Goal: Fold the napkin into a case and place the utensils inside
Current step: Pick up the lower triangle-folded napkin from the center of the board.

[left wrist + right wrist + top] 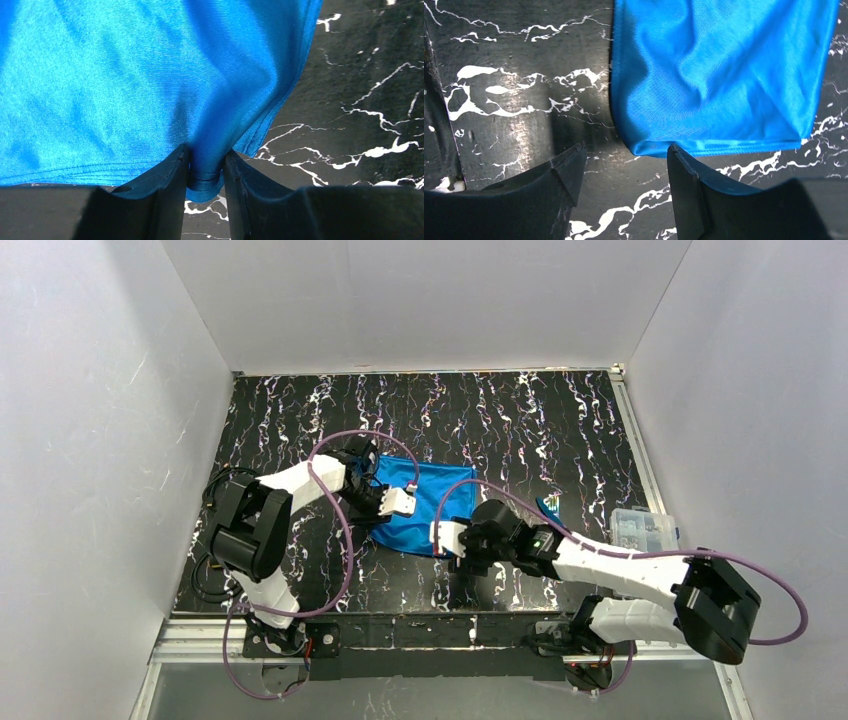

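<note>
The bright blue napkin [428, 512] lies folded in layers on the black marbled table. My left gripper [402, 502] comes in from the napkin's left side. In the left wrist view its fingers pinch a bunched fold at the hemmed edge of the napkin [125, 85], so the left gripper [206, 172] is shut on the cloth. My right gripper [440, 537] hovers at the napkin's near corner. It stands open [624, 160] over bare table, and its right fingertip [679, 160] just touches the folded edge of the napkin [724, 75]. The utensils [549, 505] lie to the right of the cloth.
A clear plastic box [640, 530] sits at the table's right edge. Purple cables [345, 530] loop over both arms. White walls close in the table on three sides. A metal rail [400, 630] runs along the near edge.
</note>
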